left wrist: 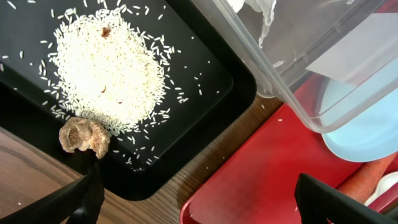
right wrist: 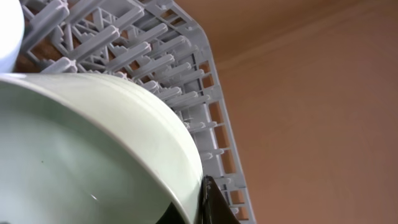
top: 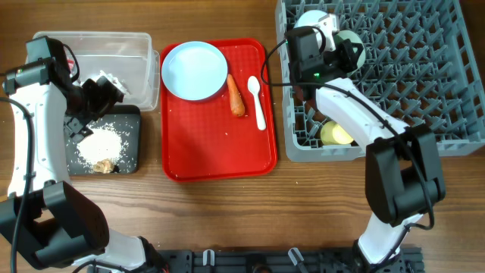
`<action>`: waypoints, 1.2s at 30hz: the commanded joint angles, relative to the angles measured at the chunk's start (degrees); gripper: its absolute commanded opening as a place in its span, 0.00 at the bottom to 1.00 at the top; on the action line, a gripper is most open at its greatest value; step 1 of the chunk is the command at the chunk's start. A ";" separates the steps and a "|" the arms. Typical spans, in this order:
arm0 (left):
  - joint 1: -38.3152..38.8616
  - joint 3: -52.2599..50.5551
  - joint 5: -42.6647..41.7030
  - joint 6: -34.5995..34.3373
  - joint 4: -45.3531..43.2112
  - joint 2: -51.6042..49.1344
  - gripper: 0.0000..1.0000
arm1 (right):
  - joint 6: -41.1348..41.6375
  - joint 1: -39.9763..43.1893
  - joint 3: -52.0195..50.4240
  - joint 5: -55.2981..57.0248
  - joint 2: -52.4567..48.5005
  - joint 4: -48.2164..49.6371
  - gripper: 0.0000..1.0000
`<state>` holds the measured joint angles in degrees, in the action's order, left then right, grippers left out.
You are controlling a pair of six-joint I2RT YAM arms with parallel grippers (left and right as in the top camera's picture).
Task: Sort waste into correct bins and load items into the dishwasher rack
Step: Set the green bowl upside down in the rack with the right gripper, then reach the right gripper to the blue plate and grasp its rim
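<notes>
Obs.: I am looking down at a flat red serving tray [top: 220, 152] that is lying on the wooden counter [top: 227, 227], roughly at its middle, long side running front to back. The tray is sitting level; its raised rim and rounded corners are catching some light. In the left wrist view I am seeing one corner of it resting directly on the wood. The counter is showing brown grain, and in the right wrist view it is appearing as plain brown.

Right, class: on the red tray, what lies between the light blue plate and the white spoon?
An orange carrot lies between the plate and the spoon; the overhead view shows it.
</notes>
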<state>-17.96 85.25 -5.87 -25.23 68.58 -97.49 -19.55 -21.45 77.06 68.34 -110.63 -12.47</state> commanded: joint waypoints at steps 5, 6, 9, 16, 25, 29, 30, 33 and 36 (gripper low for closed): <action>-0.20 0.15 -0.07 -0.70 -0.20 0.20 1.00 | -1.49 -11.63 -0.61 -1.53 -1.14 -0.17 0.50; -0.20 0.15 -0.07 -0.70 -0.17 0.20 1.00 | -1.49 -13.33 -0.61 -2.60 -1.14 0.00 0.50; -0.20 0.15 -0.07 -0.72 -0.17 0.20 1.00 | -1.49 -15.91 -0.52 -3.19 -1.09 1.07 1.00; -0.20 0.15 -0.07 -0.72 -0.17 0.20 1.00 | 12.37 -18.58 -0.42 -35.45 9.57 2.54 1.00; -0.20 0.15 -0.09 -0.74 -0.44 0.20 1.00 | 44.46 -18.71 6.32 -82.97 12.68 -12.81 1.00; -0.15 0.15 -0.09 -0.74 -0.39 0.20 1.00 | 42.21 -18.78 18.62 -68.87 11.72 -15.41 1.00; -0.15 0.15 -0.09 -0.74 -0.35 0.20 1.00 | 43.45 -18.45 18.62 -68.74 9.90 -14.19 1.00; -0.15 0.15 -0.31 -0.76 -0.07 0.20 1.00 | 47.71 -18.01 18.62 -70.31 -1.36 -10.29 1.00; -0.15 0.15 -0.31 -0.74 0.07 0.20 1.00 | 52.26 -18.01 18.62 -74.40 -9.66 -7.50 1.00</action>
<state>-17.96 85.25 -5.87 -25.23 68.62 -97.49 27.57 -39.55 96.09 -3.31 -114.43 -20.36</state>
